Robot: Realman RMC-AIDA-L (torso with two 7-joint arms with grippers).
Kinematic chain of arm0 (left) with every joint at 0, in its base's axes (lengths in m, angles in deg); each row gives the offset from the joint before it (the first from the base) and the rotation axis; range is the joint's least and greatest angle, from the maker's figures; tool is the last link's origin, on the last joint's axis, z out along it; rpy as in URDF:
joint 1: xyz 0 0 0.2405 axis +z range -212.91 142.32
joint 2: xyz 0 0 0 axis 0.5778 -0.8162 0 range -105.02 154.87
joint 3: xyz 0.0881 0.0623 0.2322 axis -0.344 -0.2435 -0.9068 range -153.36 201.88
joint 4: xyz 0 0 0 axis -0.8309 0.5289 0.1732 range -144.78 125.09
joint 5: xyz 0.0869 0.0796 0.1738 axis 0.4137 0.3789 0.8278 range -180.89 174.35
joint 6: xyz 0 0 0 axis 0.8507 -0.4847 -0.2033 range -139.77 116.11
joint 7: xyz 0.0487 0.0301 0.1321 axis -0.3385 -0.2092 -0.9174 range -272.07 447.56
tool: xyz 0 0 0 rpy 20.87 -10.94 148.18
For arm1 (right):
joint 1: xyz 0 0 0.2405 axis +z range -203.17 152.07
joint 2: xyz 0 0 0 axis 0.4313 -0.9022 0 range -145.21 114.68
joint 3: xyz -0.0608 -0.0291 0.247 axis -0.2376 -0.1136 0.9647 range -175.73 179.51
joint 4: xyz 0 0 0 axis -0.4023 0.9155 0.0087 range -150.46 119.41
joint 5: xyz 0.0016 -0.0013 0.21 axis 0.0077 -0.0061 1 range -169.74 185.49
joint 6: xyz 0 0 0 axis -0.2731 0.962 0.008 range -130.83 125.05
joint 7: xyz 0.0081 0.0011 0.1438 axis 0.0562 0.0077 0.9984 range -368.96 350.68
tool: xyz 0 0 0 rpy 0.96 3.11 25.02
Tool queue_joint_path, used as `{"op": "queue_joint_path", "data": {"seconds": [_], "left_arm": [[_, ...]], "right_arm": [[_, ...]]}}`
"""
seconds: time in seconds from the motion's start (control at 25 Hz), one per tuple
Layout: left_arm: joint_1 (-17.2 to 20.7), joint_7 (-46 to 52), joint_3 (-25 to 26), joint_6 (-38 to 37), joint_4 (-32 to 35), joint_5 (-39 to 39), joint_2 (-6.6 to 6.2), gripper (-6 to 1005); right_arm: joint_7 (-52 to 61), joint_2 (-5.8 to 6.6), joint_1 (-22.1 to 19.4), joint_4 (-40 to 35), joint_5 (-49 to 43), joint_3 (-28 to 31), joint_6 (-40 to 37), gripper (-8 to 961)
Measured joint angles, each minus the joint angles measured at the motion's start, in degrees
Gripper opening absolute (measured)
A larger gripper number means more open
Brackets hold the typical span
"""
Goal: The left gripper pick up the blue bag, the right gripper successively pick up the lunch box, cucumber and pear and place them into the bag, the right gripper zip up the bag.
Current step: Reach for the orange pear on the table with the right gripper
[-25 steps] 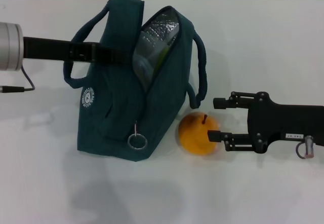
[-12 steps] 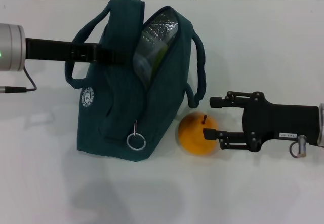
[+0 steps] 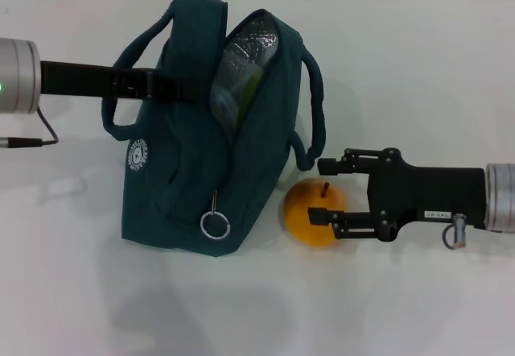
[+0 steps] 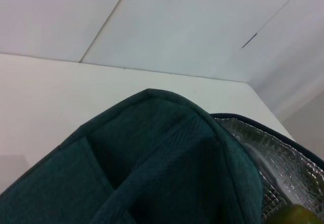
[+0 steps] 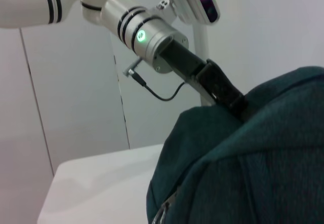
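The blue bag (image 3: 193, 171) stands upright on the white table, its top unzipped and the foil lining (image 3: 256, 38) showing. My left gripper (image 3: 187, 90) comes in from the left and is shut on the bag's upper edge; the right wrist view shows it from the other side as the left gripper (image 5: 225, 91). Inside the opening I see a clear lunch box (image 3: 228, 98) and a green strip that looks like the cucumber (image 3: 253, 84). The pear (image 3: 304, 217) sits beside the bag's base. My right gripper (image 3: 319, 192) is open, one finger on each side of the pear's stem.
The zipper's metal ring (image 3: 216, 225) hangs low on the bag's front. One loop handle (image 3: 315, 98) droops toward the right gripper's upper finger. White table (image 3: 418, 74) stretches behind and in front. The left wrist view shows bag fabric (image 4: 162, 158), foil lining, a bit of something green, table and wall.
My right gripper has slid left, so its open fingers now straddle the pear's stem instead of stopping at its right side. The bag and left arm have barely moved.
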Motion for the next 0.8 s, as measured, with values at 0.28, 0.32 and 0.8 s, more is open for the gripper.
{"op": "queue_joint_path", "data": {"seconds": [0.28, 0.32, 0.8], "left_arm": [[-0.1, -0.05, -0.01, -0.02, 0.01, -0.09, 0.0, 47], [-0.12, -0.05, -0.01, -0.02, 0.01, -0.09, 0.0, 47], [-0.28, -0.26, 0.0, -0.03, 0.01, -0.12, 0.0, 48]], "right_arm": [[-0.35, -0.01, 0.15, -0.03, 1.93, -3.04, 1.8, 648], [-0.49, -0.01, 0.16, -0.02, 2.03, -3.1, 1.8, 639], [-3.55, -0.01, -0.29, -0.06, 4.91, -5.38, 2.89, 521]]}}
